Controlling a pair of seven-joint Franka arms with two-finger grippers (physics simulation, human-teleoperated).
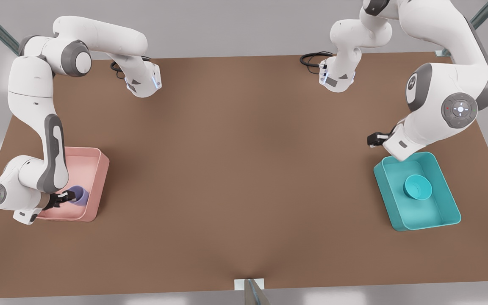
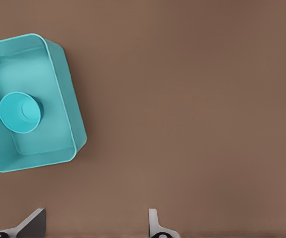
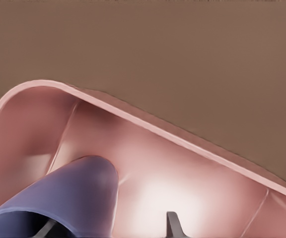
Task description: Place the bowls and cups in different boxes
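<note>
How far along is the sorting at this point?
Done: the bowl sits in the teal box, the left gripper open beside it. In hand: the right gripper holds the cup inside the pink box. Left: letting go.

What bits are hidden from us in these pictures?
Front view: the white arm hides part of the pale pink plastic box, where the right claw is by the lavender tumbler cup.
Left wrist view: the picture's edge cuts off the left claw, beside the teal plastic box.
</note>
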